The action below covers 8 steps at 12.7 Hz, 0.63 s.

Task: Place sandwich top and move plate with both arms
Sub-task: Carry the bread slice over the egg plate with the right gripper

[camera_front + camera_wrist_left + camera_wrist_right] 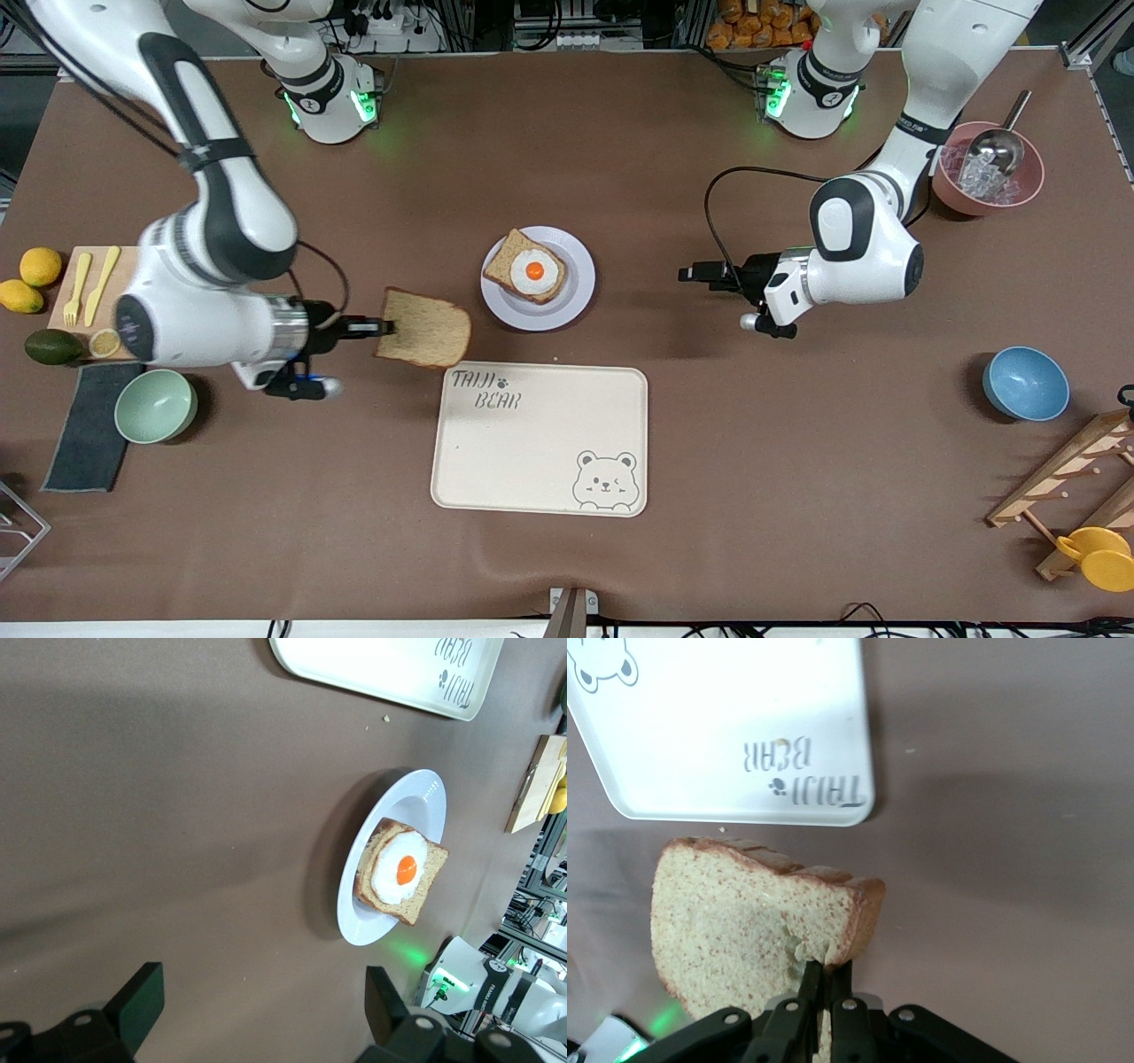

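A: Which step is in hand?

B: Placing the top, I'd judge. The right gripper (383, 327) is clenching the sandwich top (423, 329) by one edge, holding it up over bare table just beside the tray (496, 461) corner, toward the right arm's end.

A: And the plate?

B: The plate (571, 297) is sitting mid-table, farther from the front camera than the tray, carrying the egg slice (530, 267). The top is hanging clear of it, not yet over it.

A: What is the left arm doing?

B: Waiting. The left gripper (695, 273) is hovering over the table toward the left arm's end, pointing at the plate, fingers spread wide and holding nothing.

A: So the next move?

B: Probably carrying the top over the egg slice, squaring it with the bread below, lowering it flat and then letting go. It is being gripped at the edge only, so it is likely drooping a little; lowering gently matters. After that, both grippers are probably taking the plate's rim from either end.
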Motion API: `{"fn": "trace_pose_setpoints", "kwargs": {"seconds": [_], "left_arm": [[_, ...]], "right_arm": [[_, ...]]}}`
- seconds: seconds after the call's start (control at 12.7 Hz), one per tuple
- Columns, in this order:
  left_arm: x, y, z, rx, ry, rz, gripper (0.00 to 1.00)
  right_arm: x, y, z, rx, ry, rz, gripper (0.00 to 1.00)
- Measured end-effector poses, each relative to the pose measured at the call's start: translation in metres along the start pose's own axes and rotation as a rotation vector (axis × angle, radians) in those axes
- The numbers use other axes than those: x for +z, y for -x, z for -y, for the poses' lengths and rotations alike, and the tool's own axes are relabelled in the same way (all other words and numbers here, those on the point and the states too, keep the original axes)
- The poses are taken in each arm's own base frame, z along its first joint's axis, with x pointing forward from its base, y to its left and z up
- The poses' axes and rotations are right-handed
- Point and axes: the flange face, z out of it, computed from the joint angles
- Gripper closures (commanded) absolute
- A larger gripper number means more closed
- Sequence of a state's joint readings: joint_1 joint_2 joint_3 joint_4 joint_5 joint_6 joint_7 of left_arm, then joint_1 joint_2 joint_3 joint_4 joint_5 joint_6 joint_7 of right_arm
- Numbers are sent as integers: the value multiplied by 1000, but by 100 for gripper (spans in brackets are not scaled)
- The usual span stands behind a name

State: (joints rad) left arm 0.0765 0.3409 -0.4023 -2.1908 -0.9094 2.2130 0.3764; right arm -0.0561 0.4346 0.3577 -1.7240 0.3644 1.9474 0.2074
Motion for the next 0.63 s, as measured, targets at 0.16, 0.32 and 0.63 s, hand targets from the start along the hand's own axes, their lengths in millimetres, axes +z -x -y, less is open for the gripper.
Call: {"fn": "trace_pose_setpoints", "kwargs": {"seconds": [0.16, 0.32, 0.63], "left_arm": [[0, 0, 0, 0, -1, 0, 0], [1, 0, 0, 0, -1, 1, 0], [3, 2, 2, -38, 37, -11, 0]], "right_arm": [[38, 19, 29, -23, 19, -12, 100], [62, 41, 48, -57, 31, -9, 100], [104, 89, 72, -80, 62, -26, 100]]}}
